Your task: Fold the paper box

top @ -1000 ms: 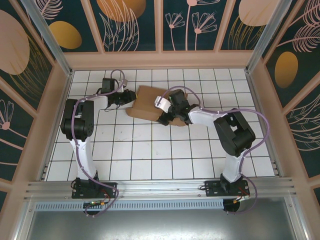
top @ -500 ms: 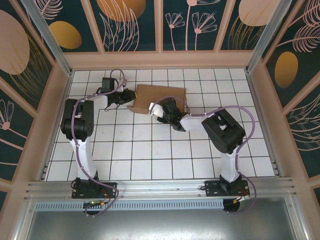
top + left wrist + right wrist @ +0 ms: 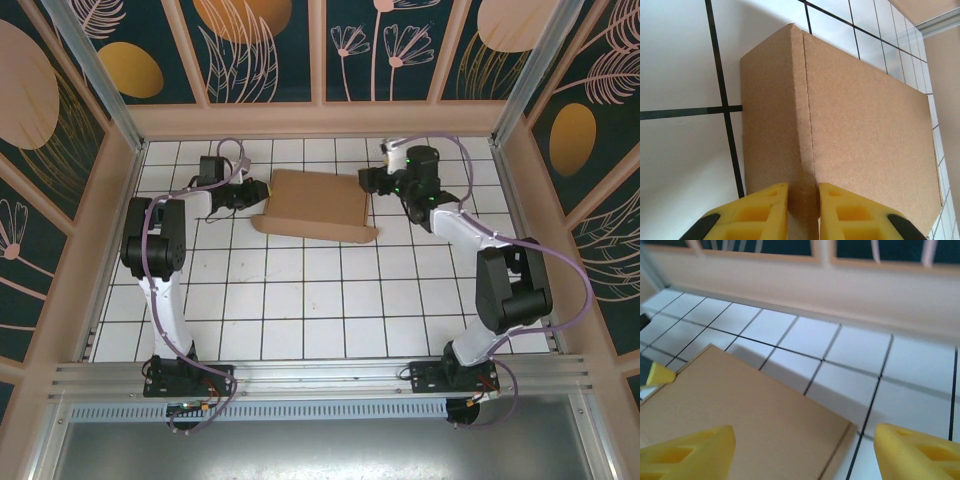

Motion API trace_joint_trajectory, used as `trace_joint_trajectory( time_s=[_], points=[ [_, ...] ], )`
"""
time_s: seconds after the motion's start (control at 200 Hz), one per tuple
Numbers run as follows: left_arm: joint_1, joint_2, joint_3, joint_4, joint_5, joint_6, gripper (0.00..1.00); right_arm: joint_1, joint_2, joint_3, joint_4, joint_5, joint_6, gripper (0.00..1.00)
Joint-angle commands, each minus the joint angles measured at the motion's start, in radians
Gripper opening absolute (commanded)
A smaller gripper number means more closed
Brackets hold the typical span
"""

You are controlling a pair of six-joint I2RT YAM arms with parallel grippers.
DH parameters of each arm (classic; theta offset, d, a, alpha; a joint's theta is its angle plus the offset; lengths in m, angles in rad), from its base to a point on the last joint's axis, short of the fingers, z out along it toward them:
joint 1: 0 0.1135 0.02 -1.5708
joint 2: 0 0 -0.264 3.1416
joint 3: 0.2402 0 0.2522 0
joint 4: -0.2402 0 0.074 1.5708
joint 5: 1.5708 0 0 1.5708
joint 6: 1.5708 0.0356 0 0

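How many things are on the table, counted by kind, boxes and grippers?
box: 1
grippers: 2, the left gripper and the right gripper
total: 3
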Motion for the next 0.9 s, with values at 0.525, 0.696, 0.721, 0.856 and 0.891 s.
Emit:
trace_joint_trajectory(
  time_s=[0.525, 0.696, 0.721, 0.856, 0.891],
  points=[
    [0.073, 0.084, -0.063, -0.043, 0.002, 0.003, 0.17, -0.135, 0.418, 0.060, 0.089, -0.664, 0.595, 0.98],
    [0.075, 0.099, -0.059, -0.046, 0.005, 0.004, 0.15, -0.118, 0.479, 0.067, 0.198, -0.701, 0.705, 0.97],
    [0.074, 0.101, -0.060, -0.046, 0.004, 0.006, 0.15, -0.116, 0.483, 0.069, 0.204, -0.703, 0.711, 0.97],
    [0.079, 0.101, -0.064, -0.043, 0.005, 0.005, 0.14, -0.085, 0.497, 0.084, 0.202, -0.703, 0.723, 0.94],
    [0.079, 0.102, -0.062, -0.043, 0.009, 0.002, 0.14, -0.077, 0.496, 0.085, 0.201, -0.696, 0.729, 0.91]
  ],
)
